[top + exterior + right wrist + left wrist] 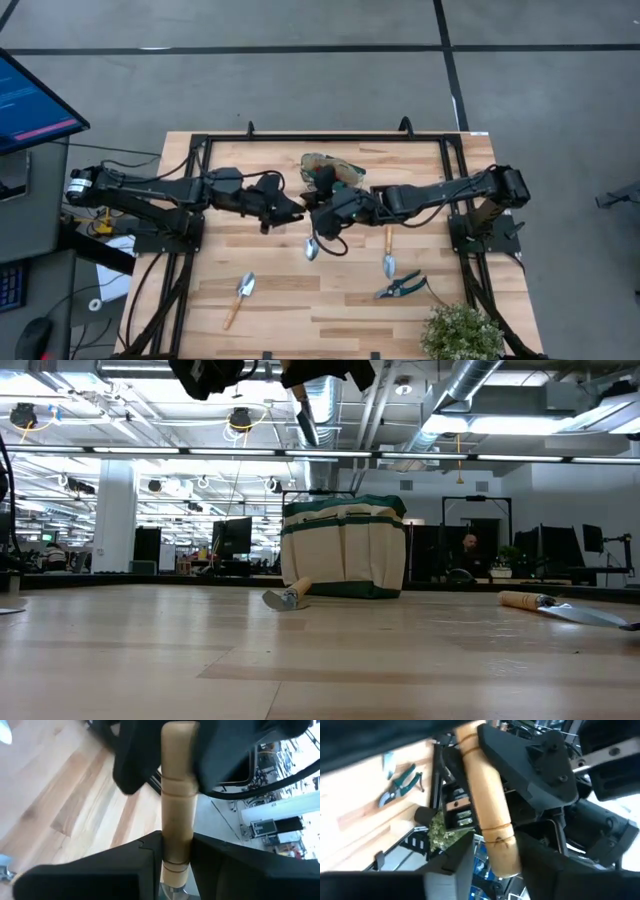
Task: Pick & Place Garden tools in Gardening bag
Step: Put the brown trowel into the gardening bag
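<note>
Gripping trowel wooden handle mid-air: right gripper, jaws clamped. Left gripper fingers flank same handle, parted. Bag behind.

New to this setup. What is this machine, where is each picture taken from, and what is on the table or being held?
It is a robot with two dark arms, each ending in a two-finger claw. One picture looks straight down, one looks level across the table, and two come from wrist cameras. On the table stand a gardening bag and a plant. A loose trowel, a second loose trowel and pruning shears lie flat. Mid-table, the right claw is shut on the held trowel, gripping its wooden handle; the left claw is at the same handle.
</note>
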Controlling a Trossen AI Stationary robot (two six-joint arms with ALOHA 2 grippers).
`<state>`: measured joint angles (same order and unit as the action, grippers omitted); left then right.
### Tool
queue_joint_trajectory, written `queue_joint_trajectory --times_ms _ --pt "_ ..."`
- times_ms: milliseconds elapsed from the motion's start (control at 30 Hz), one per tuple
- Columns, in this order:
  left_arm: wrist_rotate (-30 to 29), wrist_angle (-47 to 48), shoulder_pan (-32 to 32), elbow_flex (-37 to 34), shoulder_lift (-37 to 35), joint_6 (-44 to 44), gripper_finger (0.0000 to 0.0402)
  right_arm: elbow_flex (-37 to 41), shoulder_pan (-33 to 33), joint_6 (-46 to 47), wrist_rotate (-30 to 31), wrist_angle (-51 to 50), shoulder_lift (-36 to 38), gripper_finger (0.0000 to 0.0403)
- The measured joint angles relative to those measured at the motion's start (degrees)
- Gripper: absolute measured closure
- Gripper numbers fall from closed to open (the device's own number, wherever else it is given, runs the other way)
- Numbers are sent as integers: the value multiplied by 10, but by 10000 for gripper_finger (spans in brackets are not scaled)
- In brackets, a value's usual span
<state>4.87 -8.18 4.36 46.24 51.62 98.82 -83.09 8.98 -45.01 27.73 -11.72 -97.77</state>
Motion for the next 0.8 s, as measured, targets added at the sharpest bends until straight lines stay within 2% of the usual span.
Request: queue_joint_trajectory --times_ms 233,333,467,567,800 --pt "0 -80 0 0 -1 -27 178 0 -18 74 -90 -17 62 337" --pt "12 -90 -1 0 -5 -28 166 0 -41 123 -134 -32 98 337" --pt "21 -100 1 0 -12 -41 165 -1 -83 199 -220 -61 161 337" --pt "18 -110 0 0 -20 -75 172 -1 -116 257 -327 -71 199 337" --pt "17 -141 0 0 -22 -189 194 -1 -175 401 -634 -19 268 337"
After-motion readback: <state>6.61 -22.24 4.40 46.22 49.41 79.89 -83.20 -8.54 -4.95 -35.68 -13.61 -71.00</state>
